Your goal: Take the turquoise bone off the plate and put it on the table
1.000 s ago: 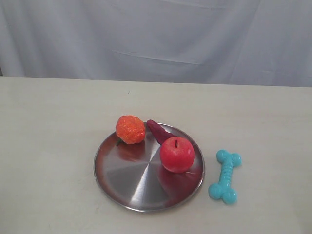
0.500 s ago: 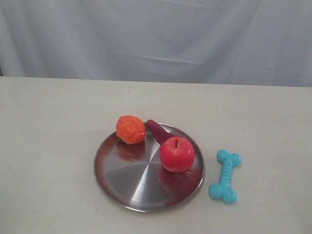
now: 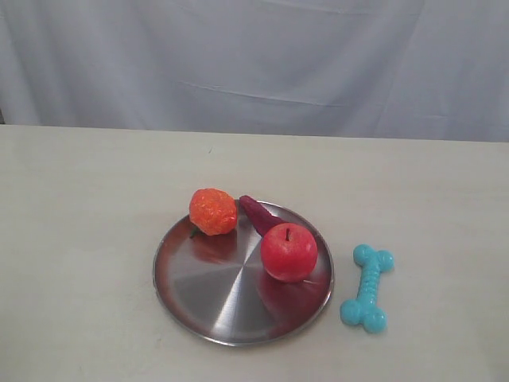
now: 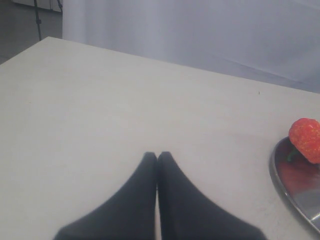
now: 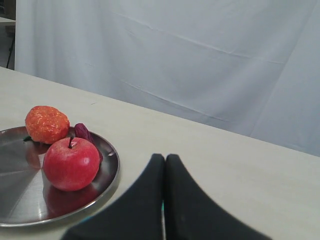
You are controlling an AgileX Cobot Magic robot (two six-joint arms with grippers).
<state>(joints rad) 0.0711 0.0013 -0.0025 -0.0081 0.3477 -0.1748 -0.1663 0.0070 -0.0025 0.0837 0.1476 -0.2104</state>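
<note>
Your left gripper (image 4: pixel 157 156) is hanging over bare table (image 4: pixel 75 110), tips pinched fully together, gripping nothing. Ahead of those tips, off to side, plate (image 4: pixel 292 187) is showing its rim, with orange fruit (image 4: pixel 305 140) sitting on it. Also resting on plate: apple (image 3: pixel 289 251), dark red piece (image 3: pixel 258 213). You're seeing turquoise bone (image 3: pixel 367 288) lying flat on table, off plate, just beside rim on your right gripper's side. Your right gripper (image 5: pixel 164 159) is likewise pressing tips together, empty, plate lying ahead of it.

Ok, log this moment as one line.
turquoise bone: on table, beside plate, apart | plate: apple, orange fruit | left gripper: shut, empty | right gripper: shut, empty
</note>
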